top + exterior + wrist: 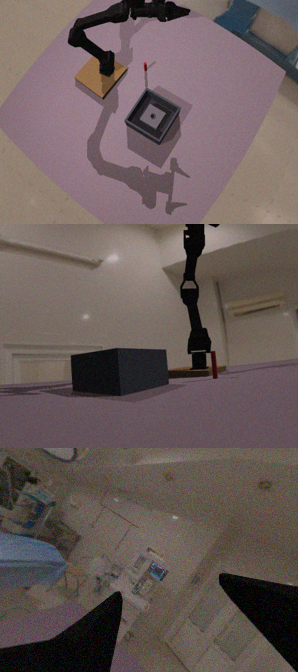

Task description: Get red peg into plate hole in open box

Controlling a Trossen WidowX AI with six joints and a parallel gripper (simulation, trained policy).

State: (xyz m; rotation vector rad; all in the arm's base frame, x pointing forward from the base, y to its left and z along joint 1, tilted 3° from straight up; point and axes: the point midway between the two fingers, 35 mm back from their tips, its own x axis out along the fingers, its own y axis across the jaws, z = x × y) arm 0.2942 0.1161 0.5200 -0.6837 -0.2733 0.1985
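Note:
The red peg (145, 66) (214, 364) stands upright on the mat, right of the arm's base and above the box in the top view. The open dark box (136, 130) (119, 371) shows a light plate (158, 122) at its bottom with a round hole (153, 116) in the middle, with nothing in it. My gripper (169, 587) is open and empty. It is high above the mat, near the top edge of the top view, far from the peg and the box. In the exterior view its fingers are out of frame. The peg and the box do not show in the wrist view.
The arm stands on a wooden base board (87, 76) (180, 373), left of the peg in the top view. The pinkish mat (225, 84) (197, 415) lies under everything. Shadows of the arm and box fall across it. Blue furniture (237, 17) is beyond its upper right edge.

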